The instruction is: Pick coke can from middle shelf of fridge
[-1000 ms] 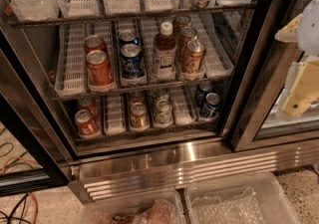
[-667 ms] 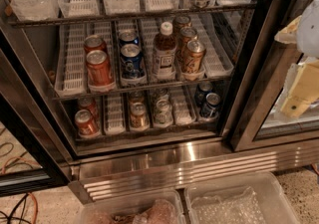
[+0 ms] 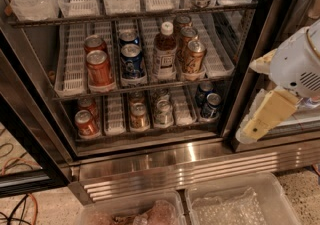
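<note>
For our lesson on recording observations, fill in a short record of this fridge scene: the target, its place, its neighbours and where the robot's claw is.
target: coke can, upright, front of its lane
shelf: middle shelf of the fridge
behind it: second red can
lanes to the right: blue can, then a bottle
robot: claw outside the fridge, right of the shelves, apart from the coke can
task state: coke can not yet picked

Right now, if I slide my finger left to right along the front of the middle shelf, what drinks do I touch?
On the middle shelf: coke can → blue can → bottle with a white cap → brown-gold can. Further right, outside the fridge, hangs the gripper.
</note>
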